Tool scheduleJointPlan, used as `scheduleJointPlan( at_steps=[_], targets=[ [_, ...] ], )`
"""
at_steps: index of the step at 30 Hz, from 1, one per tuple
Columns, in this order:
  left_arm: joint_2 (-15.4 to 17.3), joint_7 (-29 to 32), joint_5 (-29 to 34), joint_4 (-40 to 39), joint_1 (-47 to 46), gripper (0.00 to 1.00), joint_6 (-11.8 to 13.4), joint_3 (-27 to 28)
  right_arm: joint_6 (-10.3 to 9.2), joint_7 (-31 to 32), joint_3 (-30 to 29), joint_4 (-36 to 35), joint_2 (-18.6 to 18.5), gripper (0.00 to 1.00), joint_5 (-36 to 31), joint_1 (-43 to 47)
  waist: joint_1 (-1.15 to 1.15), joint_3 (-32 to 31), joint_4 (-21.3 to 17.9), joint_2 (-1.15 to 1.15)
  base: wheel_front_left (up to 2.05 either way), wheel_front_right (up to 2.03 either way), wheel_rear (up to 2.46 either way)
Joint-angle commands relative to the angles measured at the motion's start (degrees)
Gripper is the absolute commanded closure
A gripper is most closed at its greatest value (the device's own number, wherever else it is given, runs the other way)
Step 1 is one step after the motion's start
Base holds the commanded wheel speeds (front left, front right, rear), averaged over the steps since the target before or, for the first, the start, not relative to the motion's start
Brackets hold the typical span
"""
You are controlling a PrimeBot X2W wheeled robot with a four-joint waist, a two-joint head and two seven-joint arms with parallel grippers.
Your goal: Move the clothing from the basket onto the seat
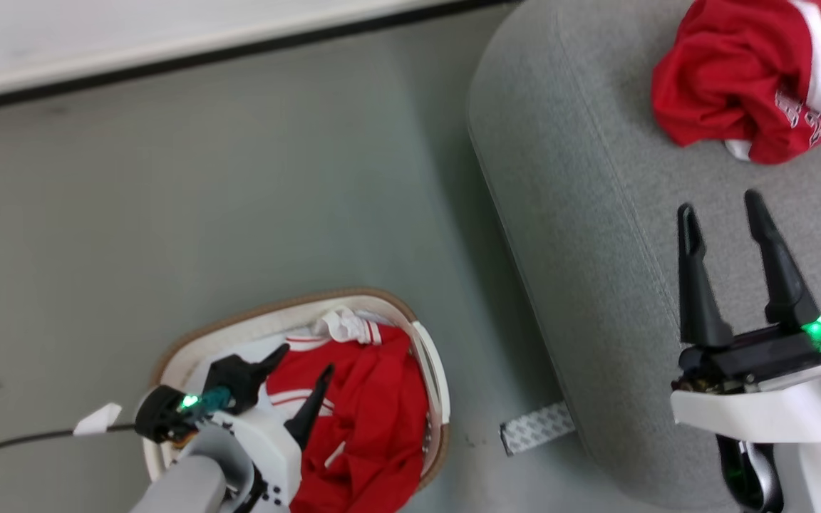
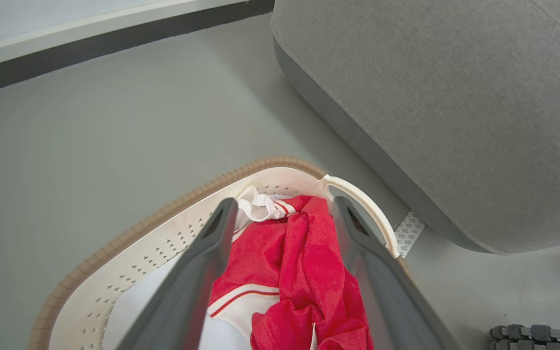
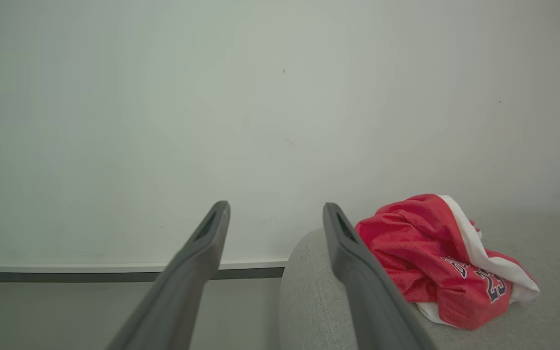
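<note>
A cream basket (image 1: 268, 322) with a brown rim (image 2: 173, 206) stands on the floor at the lower left, holding red clothing (image 1: 364, 427) with white stripes (image 2: 304, 262). My left gripper (image 1: 302, 363) hovers open just above that clothing, its fingers (image 2: 197, 272) spread with nothing between them. On the grey seat (image 1: 596, 235) at the right lies another crumpled red garment (image 1: 745, 78) with white trim and lettering (image 3: 445, 257). My right gripper (image 1: 720, 203) stands open over the seat, short of that garment and holding nothing.
Grey floor (image 1: 204, 199) lies between the basket and the seat. A strip of patterned tape (image 1: 535, 427) sticks out from under the seat's base. A white wall with a dark skirting strip (image 1: 168, 64) runs along the back. A black cable (image 1: 11, 442) trails at the lower left.
</note>
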Motion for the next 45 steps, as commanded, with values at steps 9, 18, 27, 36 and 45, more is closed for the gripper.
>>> scheduleJointPlan(
  at_steps=[9, 18, 27, 36, 45],
  targets=[
    [4.0, 3.2, -5.5, 8.2, -9.2, 0.0, 0.0, -8.1, -0.14, -0.1, -2.2, -5.7, 0.1, 0.0, 3.4, -5.5, -0.01, 11.9, -5.2, 0.0, 0.0, 0.0, 0.0],
    [7.2, 6.7, -11.5, 12.4, -16.5, 0.0, 0.0, -15.7, -0.15, -0.1, -2.9, -10.5, 0.1, 0.0, 6.9, -8.7, -0.01, 20.2, -7.6, 0.0, 0.0, 0.0, 0.0],
    [7.5, 9.8, -16.6, 14.4, -21.5, 0.0, 0.0, -26.1, -0.15, -0.1, -3.7, -11.7, 0.1, 0.0, 7.6, -7.1, -0.01, 23.7, -7.5, 0.0, 0.0, 0.0, 0.0],
    [8.2, 15.0, -23.8, 14.8, -24.4, 0.0, 0.0, -36.6, -0.15, -0.1, -3.9, -12.4, 0.1, 0.0, 7.4, -5.2, -0.01, 24.7, -7.0, 0.0, 0.05, 0.05, 0.05],
    [9.2, 12.8, -27.7, 12.1, -26.4, 1.0, 0.0, -40.5, -0.15, -0.1, -3.4, -12.2, 0.1, 0.0, 6.9, -5.4, -0.01, 25.0, -6.7, 0.0, 0.02, 0.02, 0.02]
  ],
)
